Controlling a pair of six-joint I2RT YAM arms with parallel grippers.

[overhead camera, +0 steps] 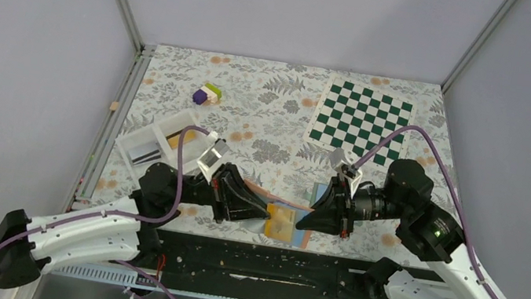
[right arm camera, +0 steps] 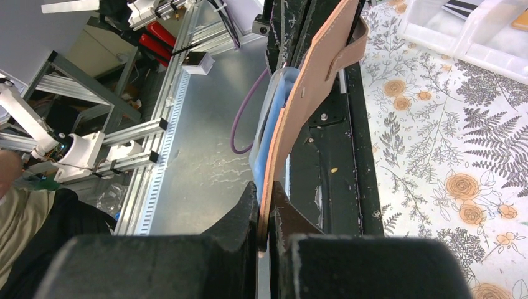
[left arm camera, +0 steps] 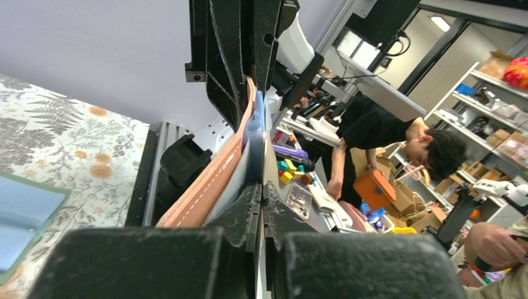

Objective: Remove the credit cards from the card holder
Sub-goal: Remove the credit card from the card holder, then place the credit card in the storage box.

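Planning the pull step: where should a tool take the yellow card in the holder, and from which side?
Probably pinch the yellow card flat across its faces at its left edge, coming from the left: it's thin, and the left tool is already shut on it there, the right tool on the holder. Neither has to release first.

Pinching inward from both sides

Stretches the left arm (overhead camera: 91,231) high toward the right and the right arm (overhead camera: 457,281) high toward the left, elbows bent, wrists level and facing each other; brings the two nearly tip to tip at the middle; clamps the left gripper (overhead camera: 266,217) tight on the left edge of the yellow card and the right gripper (overhead camera: 301,222) tight on the holder's opposite edge
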